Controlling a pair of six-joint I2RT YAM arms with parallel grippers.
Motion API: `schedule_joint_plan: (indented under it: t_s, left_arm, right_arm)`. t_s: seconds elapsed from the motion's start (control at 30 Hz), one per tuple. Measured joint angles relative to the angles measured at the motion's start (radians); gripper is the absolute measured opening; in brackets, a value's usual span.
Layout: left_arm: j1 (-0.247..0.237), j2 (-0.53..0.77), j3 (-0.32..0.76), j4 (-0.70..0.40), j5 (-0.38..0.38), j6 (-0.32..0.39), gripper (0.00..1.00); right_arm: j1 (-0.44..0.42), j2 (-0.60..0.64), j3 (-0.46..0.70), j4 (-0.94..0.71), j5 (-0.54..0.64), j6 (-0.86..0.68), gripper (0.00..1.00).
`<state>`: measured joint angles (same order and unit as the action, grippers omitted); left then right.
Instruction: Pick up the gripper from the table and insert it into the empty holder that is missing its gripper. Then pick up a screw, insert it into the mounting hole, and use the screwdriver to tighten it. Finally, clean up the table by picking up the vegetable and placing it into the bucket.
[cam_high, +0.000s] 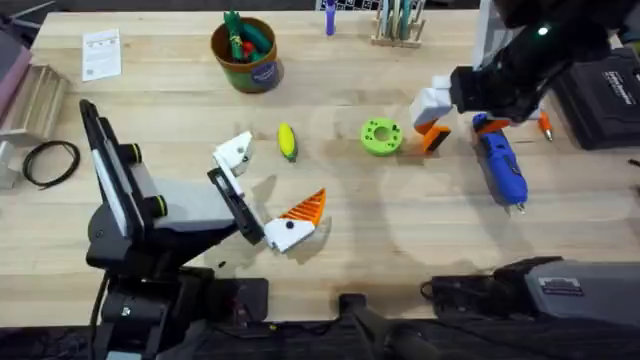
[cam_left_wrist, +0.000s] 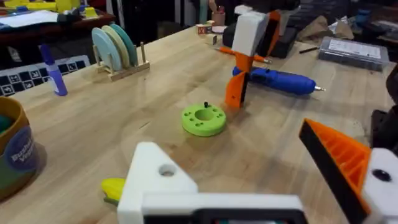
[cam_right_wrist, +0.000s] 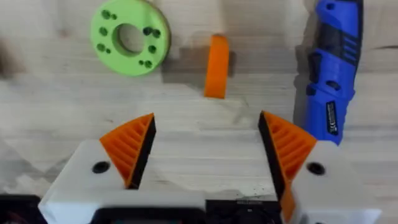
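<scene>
Orange ribbed gripper (cam_right_wrist: 217, 66) beside green disc (cam_right_wrist: 130, 28)

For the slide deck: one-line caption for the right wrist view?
Open right gripper hovers over the loose orange finger, green holed disc and blue screwdriver flanking it.

Table (cam_high: 330, 250): light wood planks.
Bucket (cam_high: 247, 55): far side, left of ctr; green and red toy veg inside.
Vegetable (cam_high: 287, 140): yellow corn, on table near ctr.
Green holed disc (cam_high: 381, 136): flat, right of vegetable, well apart.
Gripper (cam_right_wrist: 217, 65): loose orange piece, just beside disc.
Screwdriver (cam_high: 500, 168): blue, lying flat, right side.
Paper card (cam_high: 101, 53): far left.
Black cable coil (cam_high: 50, 162): left edge.
Wooden rack (cam_high: 398, 22): far edge, w/ discs.
</scene>
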<state>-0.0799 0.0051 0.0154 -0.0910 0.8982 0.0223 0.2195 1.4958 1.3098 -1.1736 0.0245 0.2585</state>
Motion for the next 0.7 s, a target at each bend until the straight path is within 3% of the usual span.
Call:
schedule_joint_plan:
  t_s: [0.7]
  left_arm:
    - [0.0, 0.0, 0.0, 0.0, 0.0, 0.0, 0.986]
  right_arm:
    - [-0.022, 0.115, -0.001, 0.1, 0.039, 0.071, 0.991]
